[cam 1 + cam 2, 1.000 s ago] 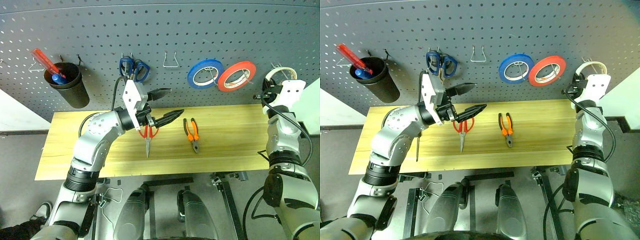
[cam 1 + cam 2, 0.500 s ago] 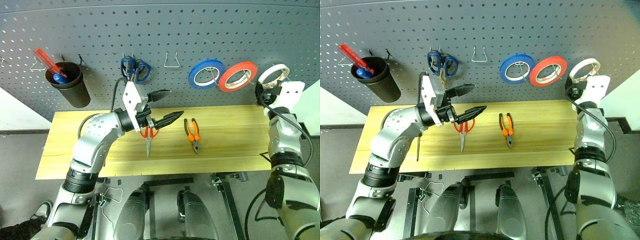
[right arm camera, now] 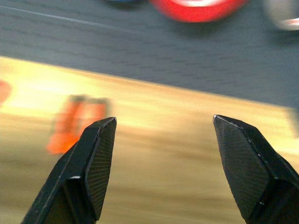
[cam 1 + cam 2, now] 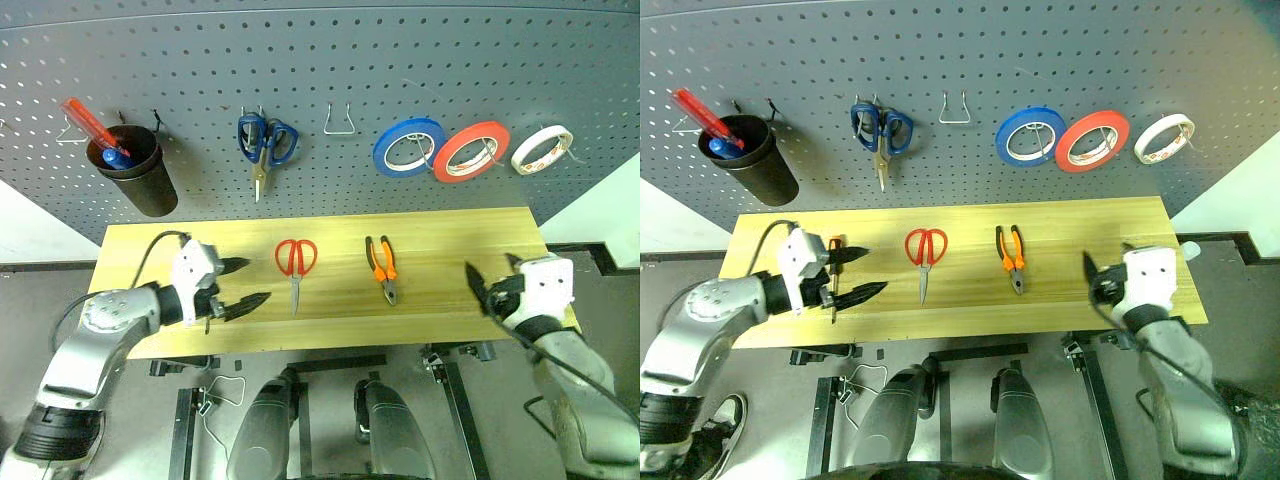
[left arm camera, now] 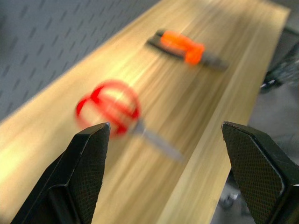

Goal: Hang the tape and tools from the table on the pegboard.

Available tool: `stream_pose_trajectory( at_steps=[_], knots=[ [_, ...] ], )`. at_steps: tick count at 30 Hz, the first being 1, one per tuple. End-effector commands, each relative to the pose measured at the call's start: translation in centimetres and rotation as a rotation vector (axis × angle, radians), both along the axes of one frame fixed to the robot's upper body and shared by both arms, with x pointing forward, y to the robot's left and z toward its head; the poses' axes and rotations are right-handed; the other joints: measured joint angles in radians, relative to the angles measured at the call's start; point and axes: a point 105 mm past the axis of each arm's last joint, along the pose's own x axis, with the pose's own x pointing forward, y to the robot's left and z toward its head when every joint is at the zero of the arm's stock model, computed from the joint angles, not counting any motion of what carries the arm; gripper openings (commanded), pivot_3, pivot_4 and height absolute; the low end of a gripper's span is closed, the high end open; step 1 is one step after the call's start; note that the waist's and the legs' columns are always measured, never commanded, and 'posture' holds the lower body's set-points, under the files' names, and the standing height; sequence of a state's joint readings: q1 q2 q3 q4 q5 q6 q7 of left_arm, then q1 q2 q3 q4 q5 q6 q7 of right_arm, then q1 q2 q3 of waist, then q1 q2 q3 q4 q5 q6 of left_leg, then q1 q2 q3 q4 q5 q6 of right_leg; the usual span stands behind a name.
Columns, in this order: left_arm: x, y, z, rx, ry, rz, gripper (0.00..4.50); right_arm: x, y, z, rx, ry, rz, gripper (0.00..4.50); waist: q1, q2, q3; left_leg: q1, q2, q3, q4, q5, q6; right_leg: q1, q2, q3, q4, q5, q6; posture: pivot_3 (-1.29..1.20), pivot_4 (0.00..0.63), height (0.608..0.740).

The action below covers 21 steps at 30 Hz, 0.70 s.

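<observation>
The white tape [image 4: 541,150] hangs on a hook at the far right of the dark grey pegboard [image 4: 330,60]. Red-handled scissors [image 4: 296,258] and orange-and-black pliers [image 4: 382,265] lie mid-table [image 4: 450,240]. The thin screwdriver [image 4: 833,290] lies near the table's left front, right beside my left gripper [image 4: 260,279]. That gripper is open and empty, pointing right toward the scissors [image 5: 110,107]. My right gripper [image 4: 477,285] hovers open and empty over the table's front right corner, facing the pegboard, with the pliers [image 3: 74,123] off to its left.
Also on the pegboard hang blue-handled scissors [image 4: 265,140], a bare wire hook [image 4: 339,120], a blue roll [image 4: 410,147] and a red-orange roll [image 4: 472,152]. A black cup [image 4: 135,170] at the left holds a red-handled screwdriver [image 4: 85,118].
My right gripper opened and left the white tape on its hook, then drew back down to the table's front right. My left arm pulled away from above the scissors, down and left.
</observation>
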State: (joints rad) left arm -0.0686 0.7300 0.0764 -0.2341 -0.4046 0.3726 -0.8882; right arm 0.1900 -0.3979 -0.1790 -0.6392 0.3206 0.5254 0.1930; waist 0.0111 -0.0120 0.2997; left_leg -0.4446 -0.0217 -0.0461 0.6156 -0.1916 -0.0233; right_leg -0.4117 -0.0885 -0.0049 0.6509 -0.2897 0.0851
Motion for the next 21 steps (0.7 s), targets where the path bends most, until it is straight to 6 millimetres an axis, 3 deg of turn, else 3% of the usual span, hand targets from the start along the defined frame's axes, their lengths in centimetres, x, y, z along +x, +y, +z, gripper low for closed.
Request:
stream_pose_trajectory(
  at_steps=[1, 5, 7, 9, 13, 15, 21],
  knots=[
    [0.1, 0.7, 0.7, 0.008, -0.049, 0.029, 3.99, -0.1, 4.7, 1.8, 0.079, -0.015, 0.100, 3.44, -0.001, -0.001, 0.000, 0.000, 0.000, 0.000, 0.000, 0.000, 0.000, 0.000, -0.001, 0.000, -0.001, 0.000, 0.000, 0.06, 0.330, 0.714],
    [-0.2, -0.4, 0.6, -0.016, -0.037, 0.011, 3.99, 1.7, 9.0, 1.8, 0.136, 0.000, 0.133, 3.44, -0.002, -0.001, 0.001, -0.002, 0.000, 0.001, -0.002, 0.000, 0.000, -0.003, -0.002, -0.001, -0.004, 0.000, 0.000, 0.05, 0.346, 0.714],
    [-0.4, -1.0, 0.7, -0.029, -0.034, 0.004, 3.99, 2.7, 10.2, 1.7, 0.140, 0.001, 0.126, 3.44, -0.004, -0.001, 0.001, -0.010, 0.000, 0.002, -0.003, 0.000, 0.000, -0.011, -0.002, -0.001, -0.002, 0.000, 0.000, 0.04, 0.358, 0.714],
    [-0.6, -1.3, 0.8, -0.036, -0.034, -0.001, 3.99, 3.5, 10.7, 1.8, 0.139, -0.009, 0.115, 3.44, -0.004, -0.002, 0.002, -0.018, 0.000, 0.002, -0.001, 0.000, 0.000, -0.018, -0.002, -0.002, 0.000, 0.001, 0.001, 0.04, 0.364, 0.714],
    [-1.0, -2.3, 1.4, -0.059, -0.043, -0.013, 3.99, 5.7, 10.5, 1.7, 0.094, -0.030, 0.038, 3.44, -0.010, -0.002, 0.007, -0.018, -0.001, 0.003, -0.001, 0.000, 0.001, -0.018, -0.002, -0.003, 0.001, 0.003, 0.004, 0.04, 0.385, 0.714],
    [-1.4, -2.7, 1.7, -0.069, -0.042, -0.019, 3.99, 6.8, 9.9, 1.0, 0.073, -0.006, -0.034, 3.44, -0.017, -0.003, 0.014, -0.017, -0.001, 0.003, -0.001, 0.000, 0.001, -0.018, -0.002, -0.003, 0.003, 0.003, 0.004, 0.04, 0.392, 0.714],
    [-1.8, -3.1, 1.8, -0.079, -0.037, -0.014, 3.99, 8.5, 10.9, -1.0, 0.053, 0.125, -0.097, 3.44, -0.033, -0.003, 0.027, -0.016, -0.001, 0.004, 0.000, 0.000, 0.001, -0.019, -0.001, -0.002, 0.008, 0.003, 0.004, 0.04, 0.407, 0.714]
  ],
)
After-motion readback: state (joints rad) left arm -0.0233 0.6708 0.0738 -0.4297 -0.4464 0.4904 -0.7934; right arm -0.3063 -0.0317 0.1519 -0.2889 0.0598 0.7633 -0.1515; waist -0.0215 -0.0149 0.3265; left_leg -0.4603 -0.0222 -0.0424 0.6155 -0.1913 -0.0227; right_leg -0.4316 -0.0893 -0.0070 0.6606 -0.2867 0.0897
